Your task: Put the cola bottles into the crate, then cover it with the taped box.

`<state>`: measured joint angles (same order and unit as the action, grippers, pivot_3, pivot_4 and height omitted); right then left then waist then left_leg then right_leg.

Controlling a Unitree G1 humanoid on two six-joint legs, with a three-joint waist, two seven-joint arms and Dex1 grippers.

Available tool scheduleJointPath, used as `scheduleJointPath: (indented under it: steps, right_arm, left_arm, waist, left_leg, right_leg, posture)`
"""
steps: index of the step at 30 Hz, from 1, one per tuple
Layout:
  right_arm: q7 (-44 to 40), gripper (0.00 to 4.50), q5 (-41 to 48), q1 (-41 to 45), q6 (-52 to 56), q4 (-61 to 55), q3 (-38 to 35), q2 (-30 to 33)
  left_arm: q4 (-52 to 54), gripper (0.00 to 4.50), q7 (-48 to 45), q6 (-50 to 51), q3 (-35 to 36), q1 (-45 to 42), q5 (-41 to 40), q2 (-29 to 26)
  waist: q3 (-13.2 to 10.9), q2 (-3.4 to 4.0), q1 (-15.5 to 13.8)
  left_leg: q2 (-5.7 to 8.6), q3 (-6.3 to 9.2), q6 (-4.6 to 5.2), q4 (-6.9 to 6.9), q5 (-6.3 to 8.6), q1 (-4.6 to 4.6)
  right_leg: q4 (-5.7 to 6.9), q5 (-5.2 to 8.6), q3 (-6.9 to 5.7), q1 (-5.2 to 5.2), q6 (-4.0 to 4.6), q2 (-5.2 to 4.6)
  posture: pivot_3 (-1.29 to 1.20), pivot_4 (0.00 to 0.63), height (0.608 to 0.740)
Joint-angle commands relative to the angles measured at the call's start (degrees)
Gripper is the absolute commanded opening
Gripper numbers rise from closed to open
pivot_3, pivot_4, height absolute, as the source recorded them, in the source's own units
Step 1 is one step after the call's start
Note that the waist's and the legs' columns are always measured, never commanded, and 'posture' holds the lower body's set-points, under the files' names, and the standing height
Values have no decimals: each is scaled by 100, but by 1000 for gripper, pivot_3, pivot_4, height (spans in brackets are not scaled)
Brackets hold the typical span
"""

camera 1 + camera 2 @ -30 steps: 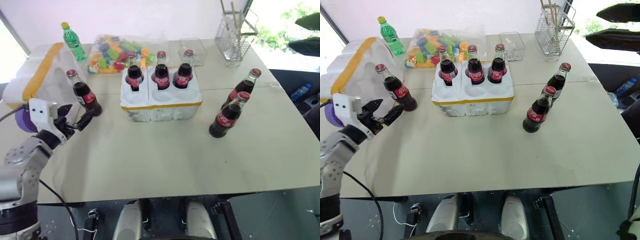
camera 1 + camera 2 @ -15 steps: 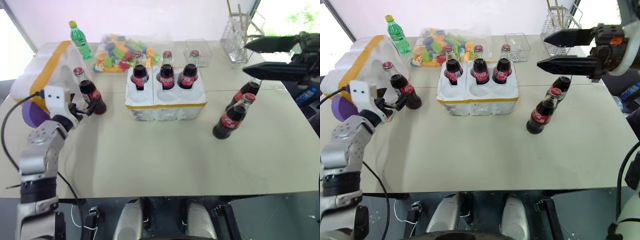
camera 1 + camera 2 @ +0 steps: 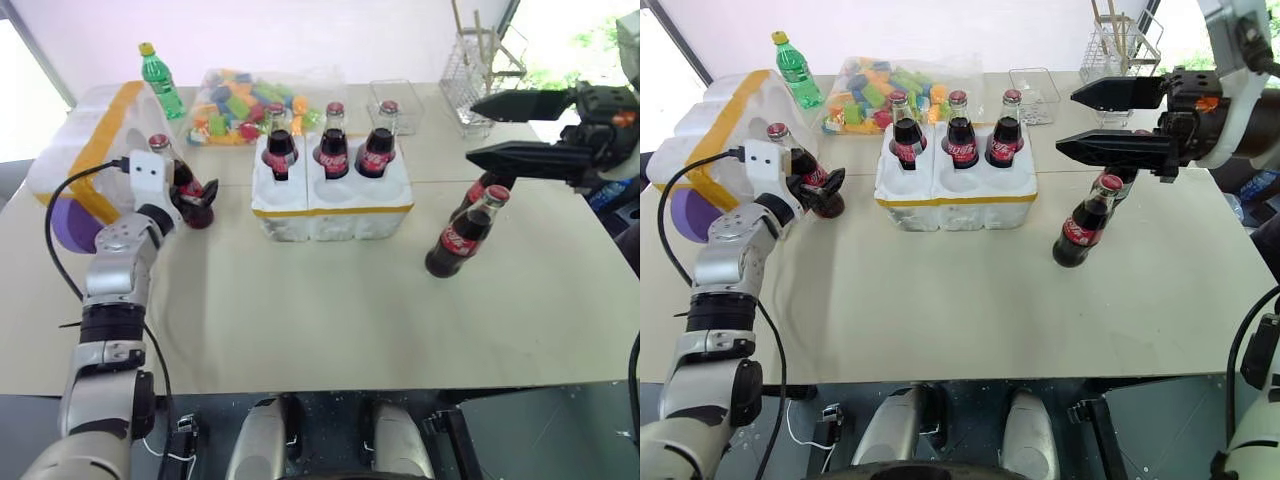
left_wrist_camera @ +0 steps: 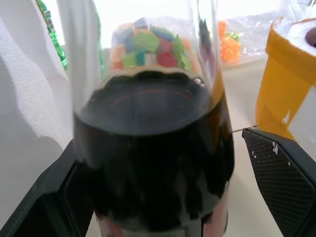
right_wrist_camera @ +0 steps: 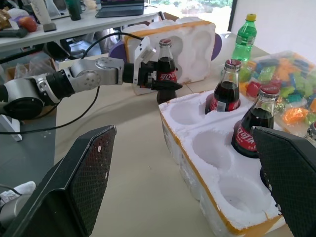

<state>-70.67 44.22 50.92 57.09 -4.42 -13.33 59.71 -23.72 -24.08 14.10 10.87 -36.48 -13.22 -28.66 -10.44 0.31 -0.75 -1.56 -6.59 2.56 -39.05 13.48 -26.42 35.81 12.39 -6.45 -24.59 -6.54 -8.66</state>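
Left gripper point(image 3: 820, 187) straddles the lone cola bottle point(image 3: 803, 176) standing upright beside the taped box point(image 3: 715, 125), jaws part-spread around its lower body, not yet clamped. The crate point(image 3: 955, 195) lies just to its right. Right gripper point(image 3: 1080, 124) hangs wide open above the other two bottles point(image 3: 1085, 218).

Left end effector point(image 3: 193, 192) around lone cola bottle point(image 3: 178, 185) beside taped box point(image 3: 85, 150) — right end effector point(image 3: 487, 128) spread wide above table.

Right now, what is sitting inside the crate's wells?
The crate holds three cola bottles standing upright in its back row of wells. The three front wells look empty. The bottles' bases are hidden down inside the wells.
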Motion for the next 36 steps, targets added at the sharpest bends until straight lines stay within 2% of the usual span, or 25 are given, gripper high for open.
scheduleJointPath:
  steps: [1,4,8,14,18,23,29,36]
  right_arm:
    - [27,4500,82,69,-51,-74,-83,153]
    - [-4,4500,15,15,-74,-40,-12,224]
    - [76,4500,-108,22,-265,0,47,203]
    - [134,4500,-184,45,-418,156,154,166]
    - [198,4500,-234,4,-513,198,196,103]
    - [391,4500,-307,-48,-575,238,201,9]
    - [601,4500,-229,-117,-498,199,71,36]
    - [736,4500,-115,-380,-444,-12,-113,87]
  left_arm:
    - [162,2714,-192,66,9,-6,-45,-71]
    - [441,2717,-364,318,64,55,-103,-262]
    - [1170,2717,-867,1055,297,-14,-627,-633]
    - [2014,2717,-1574,2597,469,-956,-1784,-1170]
    - [1977,2717,-1732,2973,233,-1663,-2022,-1073]
    - [1854,2717,-1874,2839,-283,-2105,-1904,-545]
    - [1433,2717,-2124,2033,-1024,-1976,-1149,-342]
    - [1229,2717,-2163,1625,-1336,-1720,-694,-81]
  waist:
    - [0,0,-6]
    - [0,-1,3]
    - [-5,-7,20]
    - [-28,-46,-17]
    - [-28,-49,0]
    - [-27,-48,6]
    - [-28,-49,15]
    - [-28,-49,-1]
  left_leg:
    - [1,0,0,-1,0,0]
    - [1,1,-1,-5,0,-2]
    - [-2,1,-3,-5,0,-5]
    - [0,8,-26,-12,-14,-26]
    - [9,13,-24,-13,-14,-31]
    - [18,6,-27,-11,-17,-19]
    - [20,-10,-27,-11,-17,-18]
    - [14,-2,-27,-10,-17,-19]
  right_leg:
    - [2,0,0,0,0,-1]
    - [2,0,0,0,0,-2]
    - [5,0,0,-8,0,0]
    - [9,1,-1,-19,0,2]
    - [1,1,-4,-13,-2,0]
    - [9,4,-3,-6,-8,5]
    - [9,4,-3,-9,-8,5]
    - [8,4,-2,-12,-8,1]
  posture:
    - [0,150,736]
    - [0,150,736]
    - [0,150,736]
    - [0,150,736]
    - [0,150,736]
    - [0,150,736]
    - [0,150,736]
    - [0,150,736]
